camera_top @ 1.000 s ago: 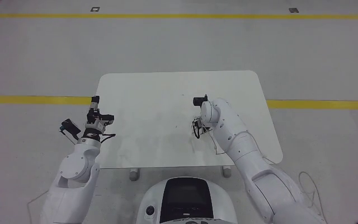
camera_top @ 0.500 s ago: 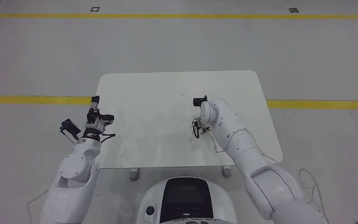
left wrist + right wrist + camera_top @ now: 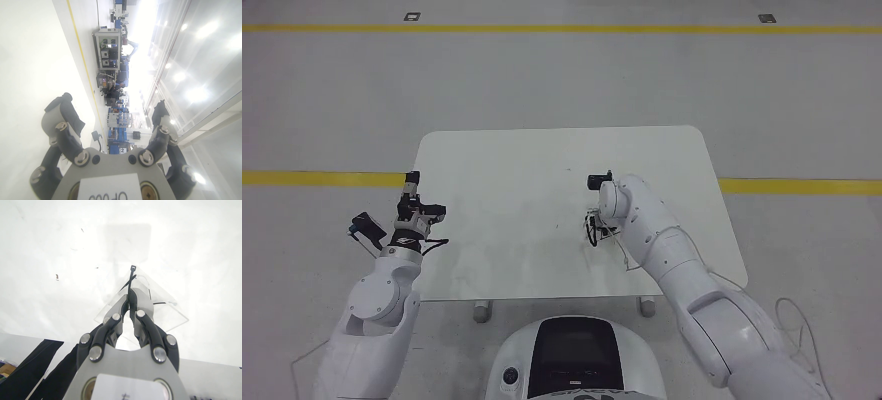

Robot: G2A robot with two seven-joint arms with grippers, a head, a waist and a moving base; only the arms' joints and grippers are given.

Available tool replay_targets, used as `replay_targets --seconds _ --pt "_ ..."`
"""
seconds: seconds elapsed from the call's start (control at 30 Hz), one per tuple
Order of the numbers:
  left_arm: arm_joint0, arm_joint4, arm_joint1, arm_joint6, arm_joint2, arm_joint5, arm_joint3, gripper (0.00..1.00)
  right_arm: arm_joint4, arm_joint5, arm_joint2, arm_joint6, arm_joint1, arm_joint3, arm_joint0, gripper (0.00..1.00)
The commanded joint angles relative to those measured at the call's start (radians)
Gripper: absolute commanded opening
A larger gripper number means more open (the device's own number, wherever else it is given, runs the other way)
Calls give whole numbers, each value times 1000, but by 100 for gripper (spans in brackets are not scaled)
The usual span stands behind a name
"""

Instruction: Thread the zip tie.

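Observation:
My right gripper [image 3: 129, 298] is shut on a thin black zip tie [image 3: 131, 277], whose square head sticks out past the fingertips above the white table [image 3: 56, 247]. A clear plastic plate [image 3: 170, 311] lies under the gripper, with another black zip tie [image 3: 164, 303] on it. In the top view the right gripper [image 3: 594, 228] hangs over the table's right half. My left gripper [image 3: 113, 108] is open and holds nothing; it points level, out across the room. In the top view the left gripper [image 3: 414, 196] sits at the table's left edge.
The white table [image 3: 512, 200] is bare across its middle and left half, apart from small dark specks [image 3: 56, 276]. Yellow floor lines [image 3: 302, 178] run past both sides of the table.

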Motion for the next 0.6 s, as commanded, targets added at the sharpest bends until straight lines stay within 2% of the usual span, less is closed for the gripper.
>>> replay_targets --seconds 0.0,0.13,0.23,0.37,0.57 --pt "0 0 0 0 0 0 0 100 -2 4 -1 1 0 -1 2 0" --pt "0 0 0 0 0 0 0 100 -12 13 1 22 5 -30 -2 0" --pt "0 0 0 0 0 0 0 100 -25 12 10 51 14 -77 -17 0" --pt "0 0 0 0 0 0 0 100 -43 1 37 107 33 -178 -56 0" --pt "0 0 0 0 0 0 0 100 -40 -37 116 194 69 -402 -156 0"
